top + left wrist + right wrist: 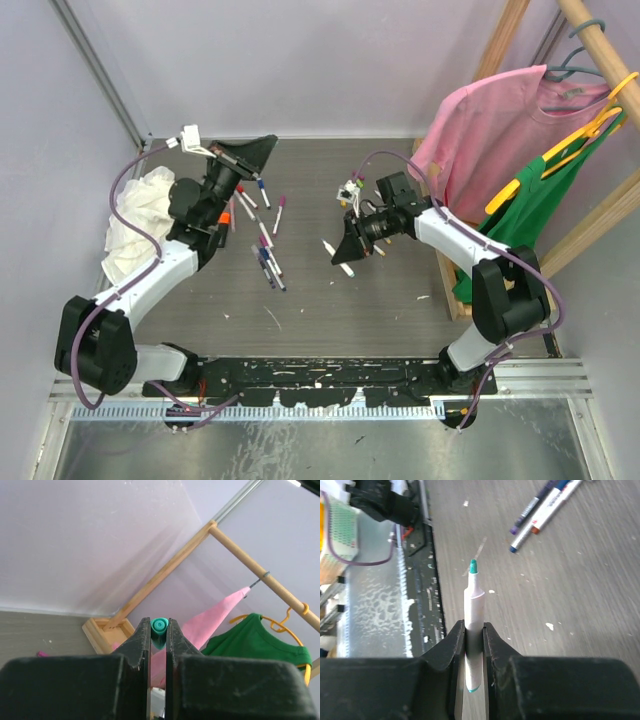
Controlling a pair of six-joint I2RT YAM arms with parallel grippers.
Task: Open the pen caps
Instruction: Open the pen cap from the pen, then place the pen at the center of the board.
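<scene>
At the left of the top view, a white rag (135,225) lies beside the left gripper (158,636), whose jaws pinch a teal cap (159,625) end-on. Mid-frame, pens (266,250) wearing coloured pen caps (282,200) lie scattered on the table (400,300). To their right, the right gripper (474,632) clamps a white pen barrel (474,605), its teal tip (473,567) bare

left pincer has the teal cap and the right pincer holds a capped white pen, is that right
Not quite. The left pincer does hold the teal cap, but the white pen in the right pincer is uncapped: the right wrist view shows its bare teal tip.
</scene>
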